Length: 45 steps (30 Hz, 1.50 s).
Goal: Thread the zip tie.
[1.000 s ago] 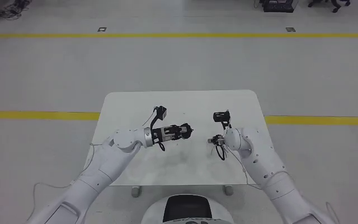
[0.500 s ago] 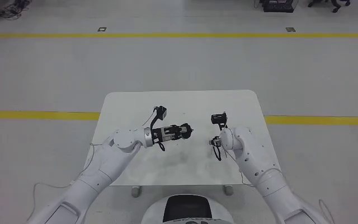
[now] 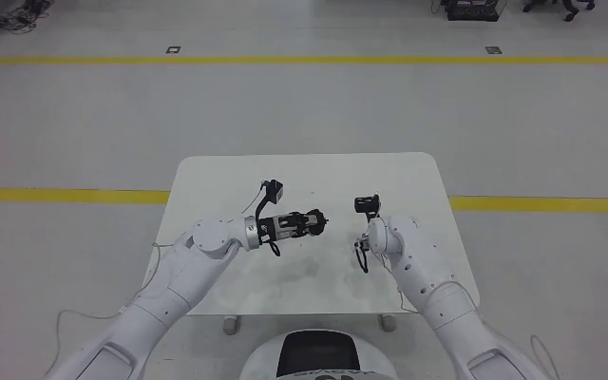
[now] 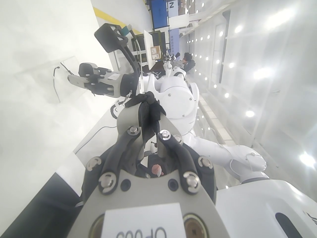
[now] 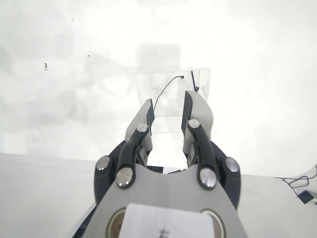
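Change: the right arm has swung inward toward the table's middle, while the left arm has kept its place.
Right gripper: fingers spread, nothing between them, poised over the clear tray.
Left gripper: pressed together on a small black piece, held up above the table. I cannot tell what the piece is.
Zip tie: lies curved and loose in the tray, just ahead of the right fingertips, its tail not through its head.
Tray contents: that tie, plus a second black strip along one wall.
Progress: early, by my reading. Nothing is threaded yet, and the grasp, the lift and the feeding of tail into head all remain.
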Each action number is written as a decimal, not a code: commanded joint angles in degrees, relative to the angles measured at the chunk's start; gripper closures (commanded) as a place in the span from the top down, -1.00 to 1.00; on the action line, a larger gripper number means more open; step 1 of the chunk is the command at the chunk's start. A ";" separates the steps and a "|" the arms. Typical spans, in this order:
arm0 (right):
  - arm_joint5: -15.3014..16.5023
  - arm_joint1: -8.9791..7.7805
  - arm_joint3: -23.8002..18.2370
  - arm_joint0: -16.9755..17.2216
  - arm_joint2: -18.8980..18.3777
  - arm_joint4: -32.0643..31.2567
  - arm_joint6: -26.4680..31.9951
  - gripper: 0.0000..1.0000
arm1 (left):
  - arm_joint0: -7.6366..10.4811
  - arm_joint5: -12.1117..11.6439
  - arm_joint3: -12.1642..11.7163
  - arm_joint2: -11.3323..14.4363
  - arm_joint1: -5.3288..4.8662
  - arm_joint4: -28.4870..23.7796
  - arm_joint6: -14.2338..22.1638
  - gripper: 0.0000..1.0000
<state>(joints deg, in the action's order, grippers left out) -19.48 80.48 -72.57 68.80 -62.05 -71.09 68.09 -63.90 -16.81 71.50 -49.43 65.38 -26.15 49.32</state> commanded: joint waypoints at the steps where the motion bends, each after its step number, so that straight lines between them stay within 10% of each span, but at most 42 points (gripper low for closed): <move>1: 0.00 0.47 1.10 -0.31 -0.08 -0.91 0.09 -0.48 | 0.00 0.00 0.00 0.00 0.00 0.00 0.00 -1.00; 28: 0.00 6.74 15.28 -4.83 -2.56 -7.76 0.68 -0.56 | 0.00 0.00 0.00 0.00 0.00 0.00 0.00 -1.00; 45: 0.00 9.07 16.32 -4.52 -5.46 -9.08 -1.16 -0.52 | 0.00 0.00 0.00 0.00 0.00 0.00 0.00 -1.00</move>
<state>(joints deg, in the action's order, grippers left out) -19.48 89.48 -56.30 64.28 -67.43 -80.12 66.99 -63.90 -16.81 71.50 -49.43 65.38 -26.15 49.32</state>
